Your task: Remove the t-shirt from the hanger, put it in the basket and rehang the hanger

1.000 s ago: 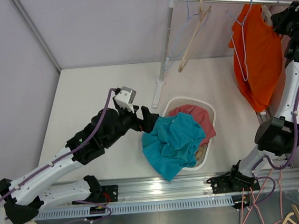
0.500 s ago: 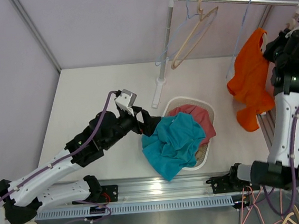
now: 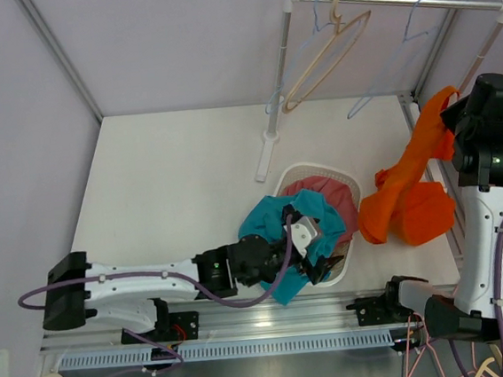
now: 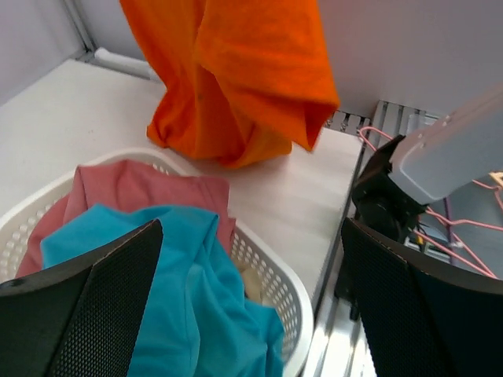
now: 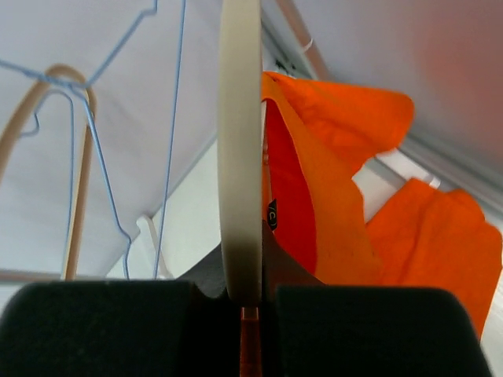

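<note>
The orange t-shirt is still on its wooden hanger. It hangs from my right gripper and its lower part lies bunched on the table right of the basket. It also shows in the left wrist view and the right wrist view. My right gripper is shut on its wooden hanger; a cream bar stands in line with the fingers. The blue wire hanger hangs bare on the rail. My left gripper is open and empty at the basket's near side.
A white laundry basket holds a teal cloth and a pink cloth. A beige wooden hanger hangs on the rail. The rack's left post stands behind the basket.
My right gripper has taken the orange t-shirt down from the rail on its wooden hanger; the blue hanger hangs bare. My left arm has swung from the basket's left to its near side.
</note>
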### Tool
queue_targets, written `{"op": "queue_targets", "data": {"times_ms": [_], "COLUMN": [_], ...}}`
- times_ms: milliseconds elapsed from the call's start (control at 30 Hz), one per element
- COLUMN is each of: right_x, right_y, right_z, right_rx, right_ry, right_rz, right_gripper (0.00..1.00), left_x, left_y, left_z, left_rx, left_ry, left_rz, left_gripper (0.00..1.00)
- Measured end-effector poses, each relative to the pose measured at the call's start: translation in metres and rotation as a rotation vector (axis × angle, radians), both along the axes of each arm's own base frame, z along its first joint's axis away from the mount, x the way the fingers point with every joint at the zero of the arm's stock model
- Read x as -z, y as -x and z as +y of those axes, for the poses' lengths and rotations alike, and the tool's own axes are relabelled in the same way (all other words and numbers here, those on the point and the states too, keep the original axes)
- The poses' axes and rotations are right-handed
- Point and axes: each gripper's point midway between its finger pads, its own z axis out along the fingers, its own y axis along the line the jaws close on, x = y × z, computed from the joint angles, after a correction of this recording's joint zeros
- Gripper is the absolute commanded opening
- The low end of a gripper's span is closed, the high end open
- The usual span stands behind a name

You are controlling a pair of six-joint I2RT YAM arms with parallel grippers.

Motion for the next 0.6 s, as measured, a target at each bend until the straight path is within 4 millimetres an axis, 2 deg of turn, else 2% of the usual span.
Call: {"op": "queue_targets", "data": {"times_ms": [100, 167, 400, 600], "right_x": [0.010, 0.010, 0.005, 0.005], "right_y": [0.000, 0.001, 0.009, 0.013], "right_z": [0.012, 0.015, 0.018, 0.019], "right_rx": [-0.030, -0.035, -0.036, -0.040], "right_ry": [-0.019, -0.021, -0.018, -0.017], "right_rz": [0.031, 0.032, 0.016, 0.016], "right_gripper": [0.00, 0.00, 0.00, 0.00], "left_x": [0.005, -0.001, -0.064, -0.082], "left_y": [-0.002, -0.003, -0.006, -0.002], "left_z": [-0.018, -0.027, -0.053, -0.079], "left_rx": [0.014, 0.024, 0.031, 0.091], "left_ry": [0.013, 0.035, 0.198, 0.250], "left_rz": [-0.047, -0.071, -0.155, -0.142], "left_gripper": [0.99, 1.00, 0.99, 1.00]}}
